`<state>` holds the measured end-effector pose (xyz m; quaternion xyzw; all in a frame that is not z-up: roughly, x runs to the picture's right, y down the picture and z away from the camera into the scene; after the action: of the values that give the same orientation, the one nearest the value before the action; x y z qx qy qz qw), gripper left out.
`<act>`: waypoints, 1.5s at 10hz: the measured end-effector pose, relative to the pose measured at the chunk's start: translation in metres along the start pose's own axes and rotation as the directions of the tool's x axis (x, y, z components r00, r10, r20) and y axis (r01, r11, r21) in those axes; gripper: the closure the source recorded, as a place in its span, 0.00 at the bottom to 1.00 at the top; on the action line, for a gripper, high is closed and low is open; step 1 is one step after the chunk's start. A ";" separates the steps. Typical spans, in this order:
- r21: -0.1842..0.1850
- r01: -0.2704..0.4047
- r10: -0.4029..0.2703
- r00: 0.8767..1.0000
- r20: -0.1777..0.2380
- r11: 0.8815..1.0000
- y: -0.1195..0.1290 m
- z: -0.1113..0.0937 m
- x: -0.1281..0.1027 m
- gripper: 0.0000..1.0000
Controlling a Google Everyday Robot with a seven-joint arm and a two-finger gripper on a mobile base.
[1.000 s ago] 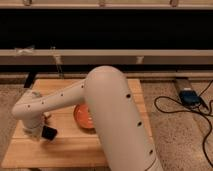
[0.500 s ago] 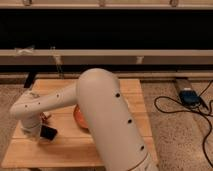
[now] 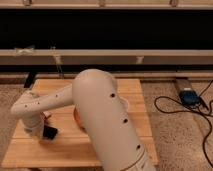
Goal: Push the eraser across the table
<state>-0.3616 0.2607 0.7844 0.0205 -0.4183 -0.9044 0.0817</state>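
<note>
Eraser (image 3: 50, 133) position: lower left of the frame, flat on the bench (image 3: 70, 150), close to the bench's left edge and left of the orange plate (image 3: 76, 116), which the arm (image 3: 102, 120) mostly hides.

Gripper (image 3: 43, 131) position: lower left of the frame, at the end of the forearm that reaches leftward across the bench. It sits low over the surface, immediately left of the eraser. Whether the two are touching cannot be told, since the wrist housing covers the meeting point.

Jaws: clenched, with nothing grasped between them. This suits a push made with the outer face of the jaws rather than a pinch.

Step in hand, as judged: the tool is set against or just beside the eraser, at the start of the push stroke. Most of the bench width lies open to the right.

Next move calls for:
1. Keeping the jaws clenched and low, so they meet the block's side and do not ride over it.
2. Driving straight and level across the planks.
3. Steering a line along the lower part of the bench, clear of the orange plate.
</note>
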 end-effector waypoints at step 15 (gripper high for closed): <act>-0.116 -0.120 0.127 0.990 0.054 0.986 0.066 -0.010 -0.060 1.00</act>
<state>-0.2930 0.2207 0.8258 -0.0378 -0.3697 -0.9198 0.1256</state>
